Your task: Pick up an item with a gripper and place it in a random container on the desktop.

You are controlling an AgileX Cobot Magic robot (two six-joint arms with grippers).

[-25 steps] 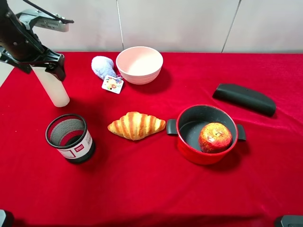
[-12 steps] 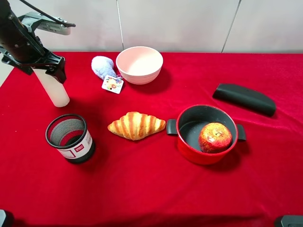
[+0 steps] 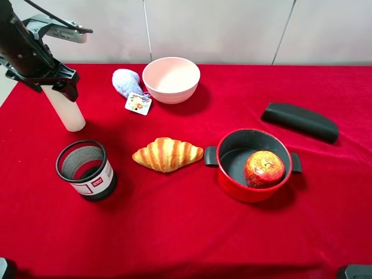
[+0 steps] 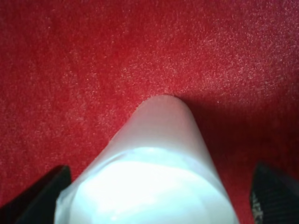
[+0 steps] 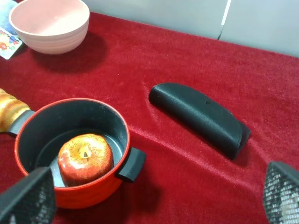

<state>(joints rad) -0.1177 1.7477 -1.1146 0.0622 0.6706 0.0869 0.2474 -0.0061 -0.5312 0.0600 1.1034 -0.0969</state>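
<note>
One candle upright, mesh cup near — croissant, pot alongside

Over the last second the left gripper has drawn its jaws in around the top of the candle. The finger on the bowl side now sits closer against the candle.

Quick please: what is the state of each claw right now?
Left claw: open, astride the white candle, with a gap on one side.
Right claw: open, holding nothing.
</note>
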